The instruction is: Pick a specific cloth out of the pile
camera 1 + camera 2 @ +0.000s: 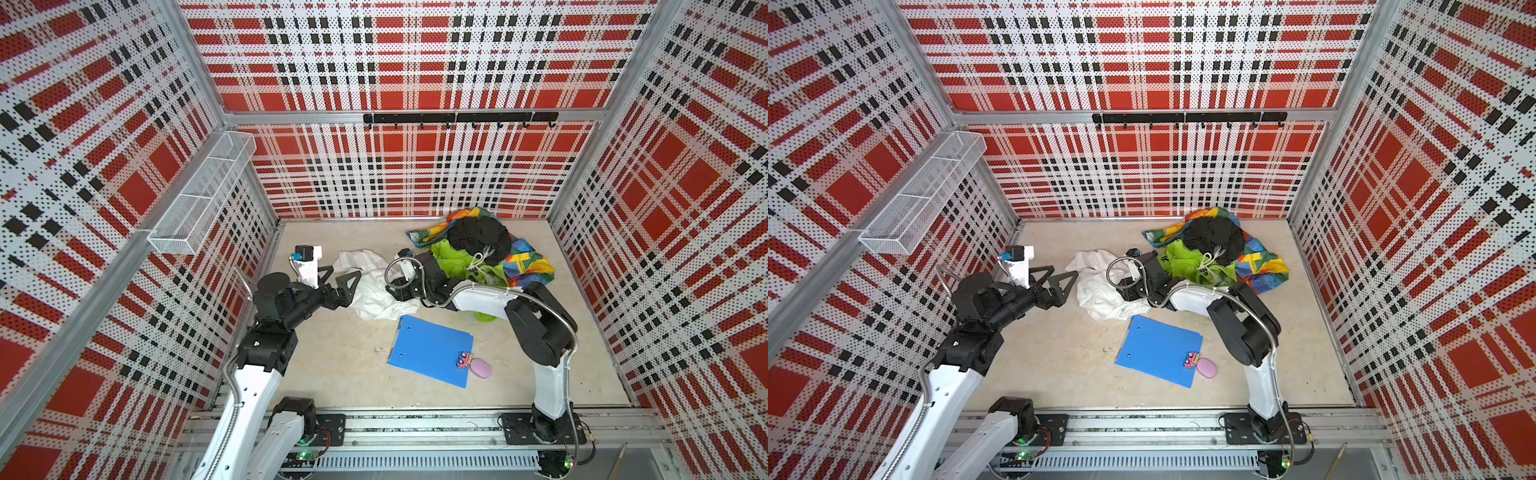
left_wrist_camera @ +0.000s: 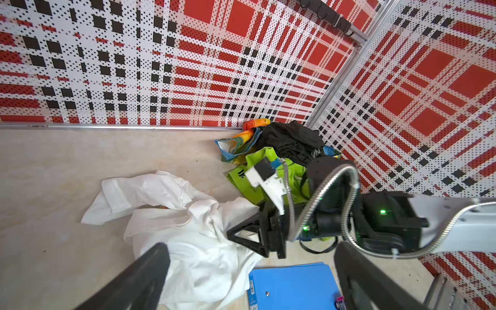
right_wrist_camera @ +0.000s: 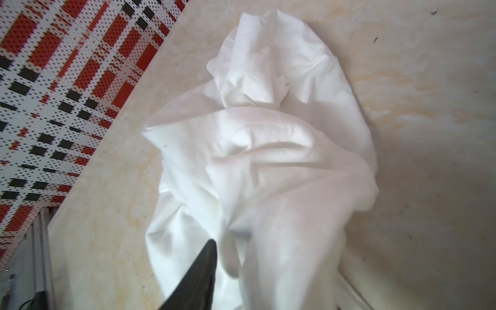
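The cloth [image 1: 372,291] lies crumpled on the counter [image 1: 340,357] just beside the pile [image 1: 478,241], so we judge the separating nearly done. We cannot tell whether the right end effector [image 2: 236,236] pinches it; the left end effector [image 1: 346,272] stands spread. Next comes a clean withdrawal that drags no fabric back.

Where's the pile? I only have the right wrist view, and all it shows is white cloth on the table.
Observer: The pile is in the far right corner. The cloth lies to its left, and the right arm hides whether they touch.
Operator: What's the left gripper doing?
Observer: The left gripper is open at the cloth's left edge in both top views, holding nothing.
Operator: Anything on the cloth's near side?
Observer: A blue clipboard lies flat just in front of it.
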Controlling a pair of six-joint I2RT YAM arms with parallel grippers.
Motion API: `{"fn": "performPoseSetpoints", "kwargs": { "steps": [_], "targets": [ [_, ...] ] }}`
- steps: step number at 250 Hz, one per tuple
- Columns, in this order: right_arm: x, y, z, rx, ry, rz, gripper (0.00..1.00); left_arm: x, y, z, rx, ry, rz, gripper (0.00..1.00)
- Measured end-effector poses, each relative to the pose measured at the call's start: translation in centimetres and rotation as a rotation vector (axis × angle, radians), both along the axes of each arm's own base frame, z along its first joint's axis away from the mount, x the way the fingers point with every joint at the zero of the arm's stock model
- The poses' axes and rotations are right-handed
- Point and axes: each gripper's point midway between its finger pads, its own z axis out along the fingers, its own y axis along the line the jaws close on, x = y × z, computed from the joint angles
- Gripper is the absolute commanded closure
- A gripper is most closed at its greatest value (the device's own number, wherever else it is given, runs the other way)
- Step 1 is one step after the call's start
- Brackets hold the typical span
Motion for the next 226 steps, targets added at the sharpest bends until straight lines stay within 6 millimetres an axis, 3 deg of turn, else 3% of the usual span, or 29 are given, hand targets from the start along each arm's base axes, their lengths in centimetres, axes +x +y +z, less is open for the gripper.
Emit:
{"fn": "performPoseSetpoints", "kwargs": {
  "steps": [58,87,105,121,165,226],
  "targets": [
    [-2.4,-4.9,8.1,0.042,-0.149,-0.051,0.34,0.9,-2.5,-2.4,0.058,0.081,0.008,0.01],
    [-3.7,-8.2,10.5,0.053,-0.203,-0.099,0.19,1.8,-4.3,-3.6,0.113,0.133,0.037,0.01],
    [-4.4,-10.2,11.6,0.066,-0.226,-0.134,0.08,3.5,-4.4,-4.9,0.154,0.186,0.102,0.01],
    [-4.9,-11.7,12.5,0.072,-0.247,-0.159,0.0,5.1,-4.0,-6.1,0.183,0.231,0.163,0.01],
    [-6.1,-13.2,13.7,0.09,-0.278,-0.179,0.0,8.5,-3.9,-9.9,0.251,0.347,0.248,0.01],
    [-6.8,-14.3,12.6,0.071,-0.271,-0.204,0.0,10.5,-4.9,-16.7,0.308,0.503,0.254,0.01]
  ]
}}
